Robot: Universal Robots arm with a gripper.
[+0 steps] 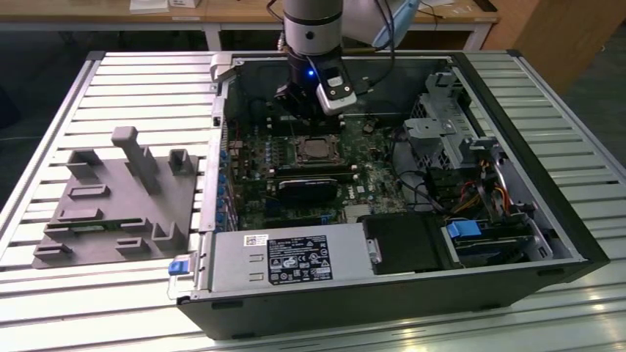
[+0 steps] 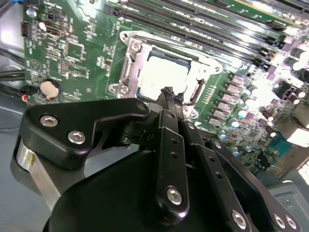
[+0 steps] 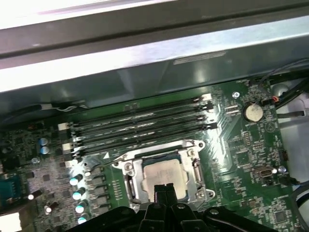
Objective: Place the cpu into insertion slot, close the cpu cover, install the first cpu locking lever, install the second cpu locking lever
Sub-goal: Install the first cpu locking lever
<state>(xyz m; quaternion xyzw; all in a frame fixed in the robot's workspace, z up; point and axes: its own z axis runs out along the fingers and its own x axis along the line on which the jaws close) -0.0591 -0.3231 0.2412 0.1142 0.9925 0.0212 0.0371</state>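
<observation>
The cpu lies flat in the insertion slot on the green board, its silver-grey top showing in both wrist views. The silver cpu cover lies down around the chip as a frame. My gripper hangs inside the open computer case just above the socket's edge. Its black fingertips are pressed together, shut on nothing, at the rim of the cover. A thin wire lever runs along one side of the socket beside the fingertips.
Long black memory slots run beside the socket. A black heatsink-like block, a power supply and a drive cage crowd the case. A coin battery sits on the board. A grey fixture block stands at the exterior view's left.
</observation>
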